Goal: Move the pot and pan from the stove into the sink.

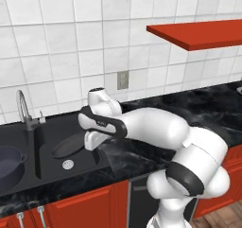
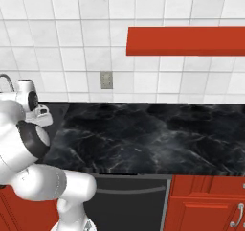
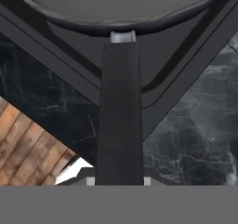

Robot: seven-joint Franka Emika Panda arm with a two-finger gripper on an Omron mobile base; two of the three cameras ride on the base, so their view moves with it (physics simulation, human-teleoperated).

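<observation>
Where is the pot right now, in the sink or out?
In. The pot sits inside the sink's left basin, below the countertop rim, upright with its opening up, left of the faucet.

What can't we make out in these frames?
- Claw fingertips: left base view, hidden by the hand's body; hand view, under the pan handle.
- Pan bottom touching the sink floor or not: cannot tell.
- Pot: left base view, cut off by the left edge.
- Faucet: right base view, mostly behind the arm.
</observation>
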